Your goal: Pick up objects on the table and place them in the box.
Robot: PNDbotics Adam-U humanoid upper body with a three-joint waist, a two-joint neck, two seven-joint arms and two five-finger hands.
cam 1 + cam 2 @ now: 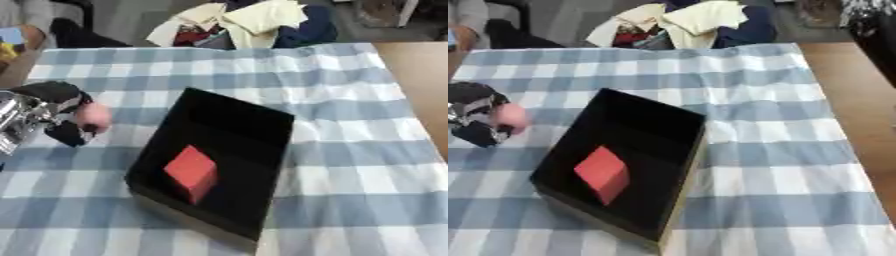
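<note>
Standing at the left edge of the bench (350, 150), the robot's left hand (54, 112) has its dark fingers (68, 134) curled round a small pink rounded object (93, 116), grasping it just beside the box and clear of the checked cloth (262, 70), as far as I can tell. Held there, to the left of the box's near wall, it looks ready to be carried across the rim and let go inside; that would be my reading of why the hand sits at that height and spot.

Moving right, the black box (262, 112) lies open-topped and askew on the blue-and-white cloth, its long side running towards the robot, so either arm could reach over it. Inside, near the front end, rests one red block (192, 172), flat on one face, apparently already delivered.

Counting: one box, one red block in it, one pink object in the hand. I see no other loose items on the cloth, so the pink one may be the last. The right hand shows only partly, at the top right corner of the right eye view.

Beyond the far edge lies a heap of yellow and dark fabrics (254, 22).
</note>
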